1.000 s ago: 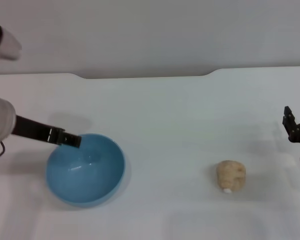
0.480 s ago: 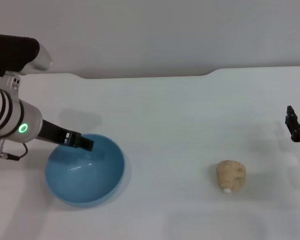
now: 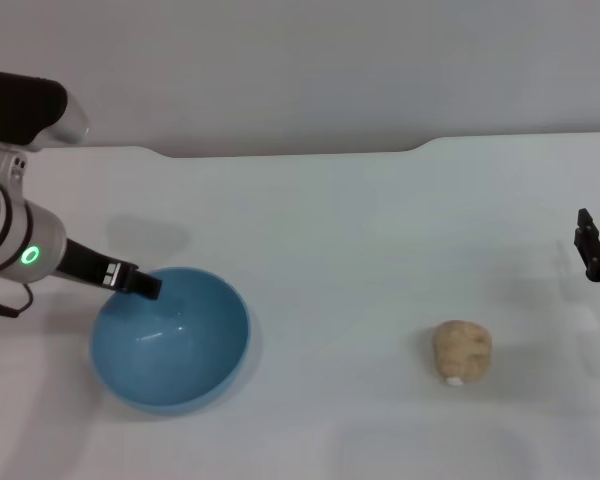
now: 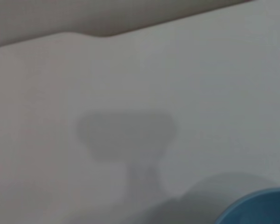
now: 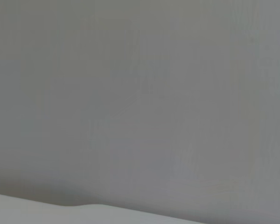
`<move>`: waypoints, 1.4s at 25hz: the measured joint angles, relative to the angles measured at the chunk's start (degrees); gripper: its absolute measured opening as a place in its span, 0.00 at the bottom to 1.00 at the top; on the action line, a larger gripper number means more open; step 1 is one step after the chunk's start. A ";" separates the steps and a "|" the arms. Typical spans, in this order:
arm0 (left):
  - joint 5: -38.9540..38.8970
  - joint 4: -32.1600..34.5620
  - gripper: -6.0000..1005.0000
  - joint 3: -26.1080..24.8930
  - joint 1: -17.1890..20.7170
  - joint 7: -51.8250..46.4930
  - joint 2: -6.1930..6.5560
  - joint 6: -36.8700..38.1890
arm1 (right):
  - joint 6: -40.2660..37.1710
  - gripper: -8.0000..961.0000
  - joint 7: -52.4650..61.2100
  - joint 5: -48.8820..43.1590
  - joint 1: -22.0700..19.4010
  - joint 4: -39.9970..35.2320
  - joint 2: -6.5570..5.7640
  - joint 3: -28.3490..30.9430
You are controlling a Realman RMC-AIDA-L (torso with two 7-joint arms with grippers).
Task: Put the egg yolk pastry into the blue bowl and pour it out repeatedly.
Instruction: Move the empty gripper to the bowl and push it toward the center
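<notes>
While my left gripper (image 3: 145, 285) sat at the far-left rim of the blue bowl (image 3: 170, 340), not pinching it, though its closure was unclear, the egg yolk pastry (image 3: 462, 350) lay well right, near my idle right gripper (image 3: 595, 255).
</notes>
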 joint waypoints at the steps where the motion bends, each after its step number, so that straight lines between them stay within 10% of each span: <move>1: 0.15 0.05 0.87 -0.12 -0.01 0.03 0.01 -0.24 | 0.00 0.50 0.00 0.08 0.03 0.00 0.00 0.03; 35: 4.80 15.47 0.78 -1.98 -8.04 5.39 0.16 -1.73 | -0.07 0.50 0.00 0.45 0.93 -0.70 -0.24 3.30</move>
